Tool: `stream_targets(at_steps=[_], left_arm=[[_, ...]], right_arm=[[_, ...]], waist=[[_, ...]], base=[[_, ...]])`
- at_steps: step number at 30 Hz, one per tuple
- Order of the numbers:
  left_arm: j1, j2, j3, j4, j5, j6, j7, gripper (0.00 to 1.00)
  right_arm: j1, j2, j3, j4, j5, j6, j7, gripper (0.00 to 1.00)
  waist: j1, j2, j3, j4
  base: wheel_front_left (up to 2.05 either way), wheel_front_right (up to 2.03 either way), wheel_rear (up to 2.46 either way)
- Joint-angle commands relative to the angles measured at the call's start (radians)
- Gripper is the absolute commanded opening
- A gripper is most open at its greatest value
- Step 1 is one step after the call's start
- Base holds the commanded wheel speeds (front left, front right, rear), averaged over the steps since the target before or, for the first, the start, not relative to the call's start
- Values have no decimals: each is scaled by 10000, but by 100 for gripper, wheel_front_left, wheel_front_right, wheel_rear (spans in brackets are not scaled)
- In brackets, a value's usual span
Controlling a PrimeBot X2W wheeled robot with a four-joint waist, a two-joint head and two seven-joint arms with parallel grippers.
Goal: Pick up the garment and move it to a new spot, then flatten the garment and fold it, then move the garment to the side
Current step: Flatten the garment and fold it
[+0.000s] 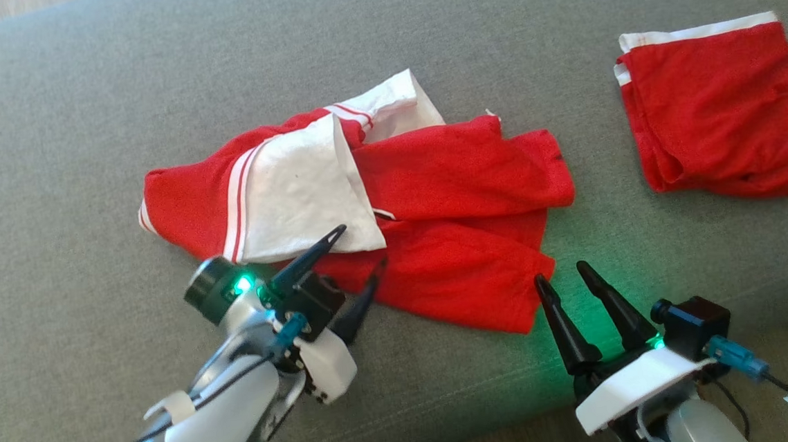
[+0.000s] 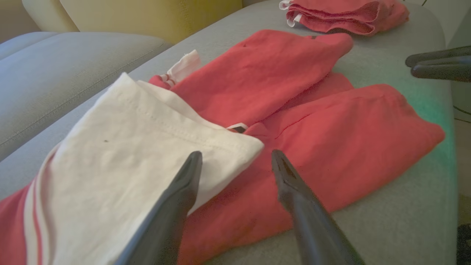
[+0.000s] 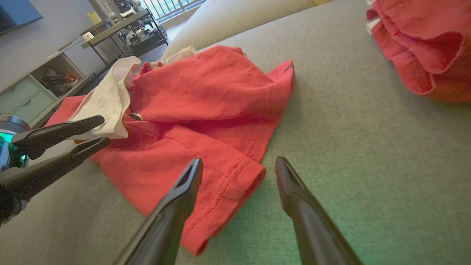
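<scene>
The garment (image 1: 448, 196) lies crumpled at frame centre on the couch (image 1: 48, 134); it looks like light, limp cloth, likely to sag and slide. Left gripper (image 1: 361, 246) and right gripper (image 1: 562, 271) hang at its lower edge, jaws spread, empty. Best to pinch the hem corners there.

**Taking the tally**

We are counting two red garments on one grey cushion (image 1: 82, 132): one rumpled garment (image 1: 434, 197) and one folded garment (image 1: 719, 115). We are also counting two grippers, the left gripper (image 1: 362, 245) and the right gripper (image 1: 562, 271), each showing two dark fingers (image 1: 560, 320).
</scene>
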Motion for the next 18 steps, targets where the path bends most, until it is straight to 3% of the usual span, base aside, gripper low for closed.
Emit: stream_targets(at_steps=[1,3,6,7,8,18], left_arm=[[-578,89,448,-160,68,-26,-58,80],[-678,69,533,-76,96,-48,-58,50],[-789,44,648,53,143,-70,-58,29],[-816,39,676,92,160,-86,-58,18],[-842,31,701,121,177,-104,-58,0],[-643,222,1243,-582,364,9,-59,0]], right_arm=[[-223,-87,245,-337,-129,-2,-94,100],[-261,-87,236,-355,-143,-2,-94,100],[-313,-87,258,-326,-128,-2,-94,100],[-337,-87,268,-306,-77,-2,-94,100],[-363,-87,269,-292,23,-2,-94,100],[-566,-87,176,239,757,-2,-94,100]], waist=[[1,0,126,38],[1,0,226,59],[1,0,353,81],[1,0,390,90],[1,0,419,100],[1,0,437,394]], base=[[0,0,0],[0,0,0],[0,0,0],[0,0,0],[0,0,0],[0,0,0]])
